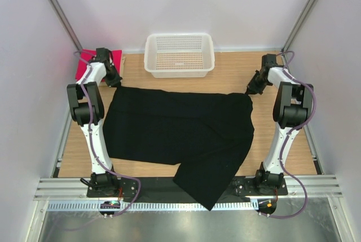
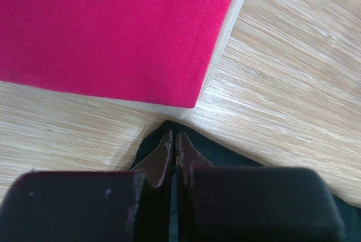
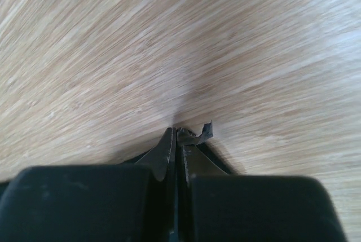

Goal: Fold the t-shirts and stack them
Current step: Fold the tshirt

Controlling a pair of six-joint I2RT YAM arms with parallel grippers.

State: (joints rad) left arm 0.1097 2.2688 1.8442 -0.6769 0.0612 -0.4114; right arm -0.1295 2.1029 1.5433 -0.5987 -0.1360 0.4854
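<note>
The black t-shirt (image 1: 180,135) lies spread across the middle of the wooden table (image 1: 231,73), its far edge running almost straight from one arm to the other, while a long flap of it trails toward the near edge and ends in a point over the dark strip by the base of the right arm. The left gripper (image 1: 114,81) sits at the shirt's far left corner; in the left wrist view its fingers (image 2: 166,149) are pressed together with a fold of the black cloth pinched between them, and the cloth spreads out beneath and to the right of the tips. The right gripper (image 1: 250,89) sits at the far right corner; in the right wrist view its fingertips (image 3: 167,143) are likewise pressed together, with a small peak of black fabric (image 3: 206,131) sticking up just beside them, so it too pinches the shirt. The pink-red t-shirt (image 1: 84,64) lies folded flat in the far left corner of the table, just beyond the left gripper and apart from the black one; close up, a narrow pale beige edge (image 2: 227,30) shows along its border underneath it. A white mesh basket (image 1: 179,56) stands at the far middle of the table, just past the black shirt's far edge and not touching it
</note>
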